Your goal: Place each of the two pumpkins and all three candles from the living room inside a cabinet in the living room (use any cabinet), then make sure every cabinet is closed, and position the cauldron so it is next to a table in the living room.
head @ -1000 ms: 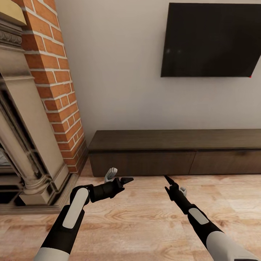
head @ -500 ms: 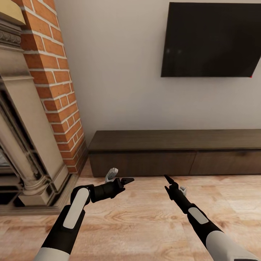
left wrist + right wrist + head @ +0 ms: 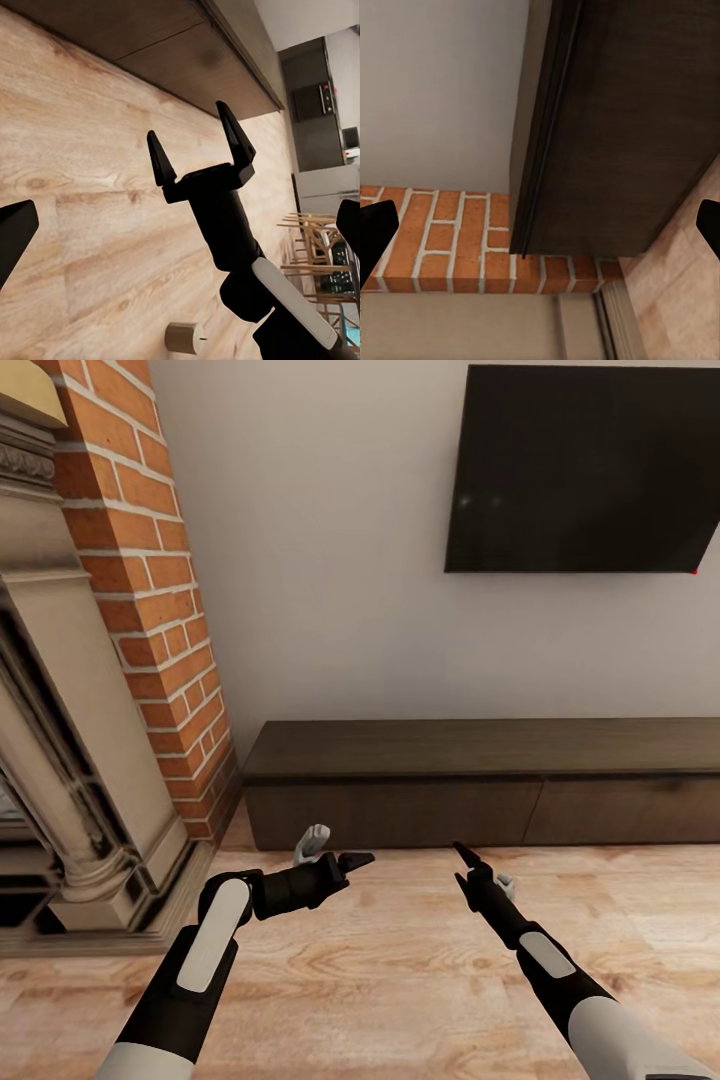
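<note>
**Both arms held over the floor before the closed cabinet**

The cabinet (image 3: 480,780) stands against the wall, drawer fronts flush, beside the brick fireplace (image 3: 150,610). Above hangs a dark television (image 3: 585,468). Left end effector (image 3: 335,850) is spread and empty; right end effector (image 3: 196,145) likewise spread, empty.

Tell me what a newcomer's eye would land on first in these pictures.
The big black TV on the pale wall draws the eye first, hanging above the long dark-brown cabinet, whose drawer fronts look closed. At the left stands a red-brick chimney column beside a carved stone fireplace surround. Over the wooden floor, the left tool and right tool are both open and empty, short of the cabinet.
</note>
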